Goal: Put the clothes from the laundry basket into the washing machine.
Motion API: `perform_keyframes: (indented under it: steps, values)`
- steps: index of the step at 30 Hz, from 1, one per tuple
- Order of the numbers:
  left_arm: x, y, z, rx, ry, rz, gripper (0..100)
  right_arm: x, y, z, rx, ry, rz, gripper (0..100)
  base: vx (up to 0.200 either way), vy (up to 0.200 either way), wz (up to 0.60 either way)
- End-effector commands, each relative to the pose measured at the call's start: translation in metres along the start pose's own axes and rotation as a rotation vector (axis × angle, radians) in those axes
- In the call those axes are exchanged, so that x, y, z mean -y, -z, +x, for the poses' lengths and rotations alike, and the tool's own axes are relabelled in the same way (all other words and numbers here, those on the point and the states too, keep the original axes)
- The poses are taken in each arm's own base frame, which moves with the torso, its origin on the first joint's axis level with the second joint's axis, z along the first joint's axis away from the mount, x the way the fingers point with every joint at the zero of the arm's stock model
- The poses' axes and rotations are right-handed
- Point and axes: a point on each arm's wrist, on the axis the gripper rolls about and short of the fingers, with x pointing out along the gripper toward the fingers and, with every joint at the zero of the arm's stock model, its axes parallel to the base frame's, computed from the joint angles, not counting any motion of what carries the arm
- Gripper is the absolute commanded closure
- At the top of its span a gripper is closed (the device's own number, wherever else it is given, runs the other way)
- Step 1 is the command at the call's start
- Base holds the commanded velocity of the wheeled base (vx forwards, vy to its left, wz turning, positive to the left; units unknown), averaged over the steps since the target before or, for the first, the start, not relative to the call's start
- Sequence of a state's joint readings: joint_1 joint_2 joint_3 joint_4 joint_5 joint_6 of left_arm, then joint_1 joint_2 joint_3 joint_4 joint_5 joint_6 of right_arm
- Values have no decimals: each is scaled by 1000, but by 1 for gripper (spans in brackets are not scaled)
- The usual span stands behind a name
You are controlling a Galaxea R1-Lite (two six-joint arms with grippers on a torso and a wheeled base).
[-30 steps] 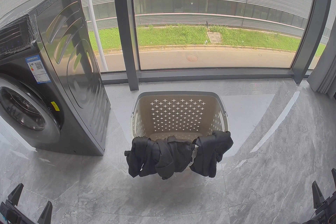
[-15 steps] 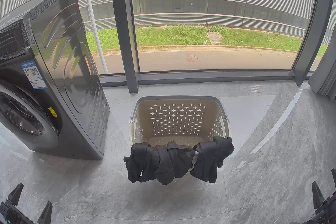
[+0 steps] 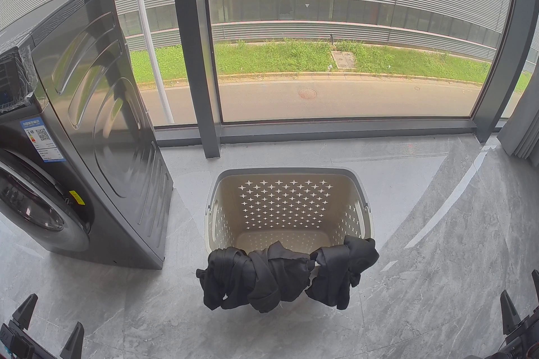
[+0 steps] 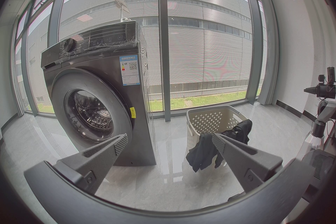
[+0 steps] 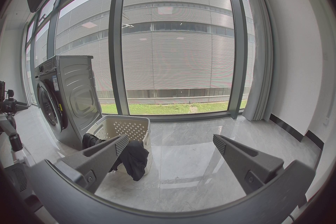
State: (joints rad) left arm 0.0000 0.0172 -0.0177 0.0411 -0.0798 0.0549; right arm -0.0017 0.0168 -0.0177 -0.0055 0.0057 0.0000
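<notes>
Approach step, nothing picked yet: dark clothes [image 3: 281, 276] hung over the near rim of the laundry basket [image 3: 286, 203], washing machine [image 3: 101, 124] to its left, left gripper [image 4: 168, 138] and right gripper [image 5: 169, 139] with fingers wide and empty, so a reach for the cloth looked next

Grey marble floor [image 3: 438, 242], tall windows [image 3: 348, 23], daylit grass outside.

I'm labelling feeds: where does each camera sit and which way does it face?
Head view: on the head, looking down at the basket with clothes on its near rim; left gripper, right gripper at lower corners.
Left wrist view: left wrist, facing the washing machine front; open fingers in front.
Right wrist view: right wrist, facing the window; open fingers in front.
All three show basket, clothes, washing machine.
</notes>
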Motion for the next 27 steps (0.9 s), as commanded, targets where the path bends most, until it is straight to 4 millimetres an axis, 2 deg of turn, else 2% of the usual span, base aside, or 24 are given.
perform_keyframes:
  steps: [1,3,21,27]
  values:
    - [0,5,0,-1,0,2,0,0,5,0,-3,-1,0,0,0,-200,0]
    - [0,5,0,-1,0,0,0,0,5,0,-3,-1,0,0,0,-200,0]
    - [0,5,0,-1,0,-1,0,0,5,0,-2,-1,0,0,0,0,0]
    - [0,5,0,-1,-2,-1,0,0,5,0,-2,-1,0,0,200,0,0]
